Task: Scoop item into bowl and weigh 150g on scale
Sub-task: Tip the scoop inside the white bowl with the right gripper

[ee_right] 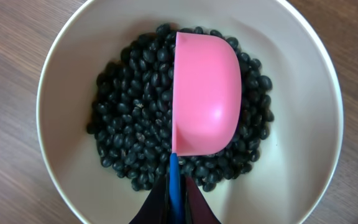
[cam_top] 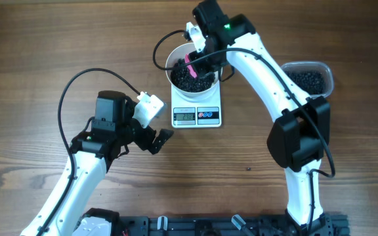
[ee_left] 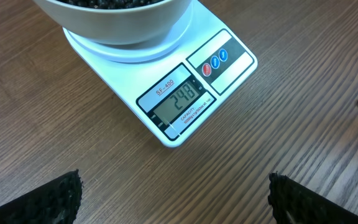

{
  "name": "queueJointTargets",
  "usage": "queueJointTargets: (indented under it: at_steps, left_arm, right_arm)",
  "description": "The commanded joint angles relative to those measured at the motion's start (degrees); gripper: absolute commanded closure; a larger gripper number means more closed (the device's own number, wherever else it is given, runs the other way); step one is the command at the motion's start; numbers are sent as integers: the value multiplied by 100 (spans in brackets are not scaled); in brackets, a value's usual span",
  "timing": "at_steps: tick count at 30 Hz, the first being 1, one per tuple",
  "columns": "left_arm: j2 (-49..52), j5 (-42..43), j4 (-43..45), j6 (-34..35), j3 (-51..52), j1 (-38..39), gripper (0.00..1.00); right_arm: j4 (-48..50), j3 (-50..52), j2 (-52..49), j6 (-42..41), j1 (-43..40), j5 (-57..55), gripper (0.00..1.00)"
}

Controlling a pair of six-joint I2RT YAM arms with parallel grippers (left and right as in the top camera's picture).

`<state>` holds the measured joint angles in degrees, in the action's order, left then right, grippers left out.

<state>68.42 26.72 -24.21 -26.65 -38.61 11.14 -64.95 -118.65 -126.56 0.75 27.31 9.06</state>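
The right gripper (ee_right: pixel 174 208) is clamping the handle of the empty scoop (ee_right: pixel 207 93), tipping it just ahead over the beans (ee_right: pixel 129 124) in the bowl (ee_right: pixel 61 81). The left gripper (ee_left: pixel 176 205) is hovering with its jaws apart, facing the scale (ee_left: pixel 238 68). The weighing step is running, and the display (ee_left: pixel 180 99) seems to be reading over target, so the next move is probably calling for beans to be scooped back out.
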Motion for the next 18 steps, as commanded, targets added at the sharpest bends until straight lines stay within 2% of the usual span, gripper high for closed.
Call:
queueJointTargets:
  at_steps: [1,7,18]
  left_arm:
    - [7,87,-2,33,37,-13,0]
    - [7,87,-2,33,37,-13,0]
    - [7,87,-2,33,37,-13,0]
  right_arm:
    - [-46,-26,-15,46,-146,407,96]
    - [-28,-26,153,55,-361,765,96]
    - [-9,11,107,50,-369,468,96]
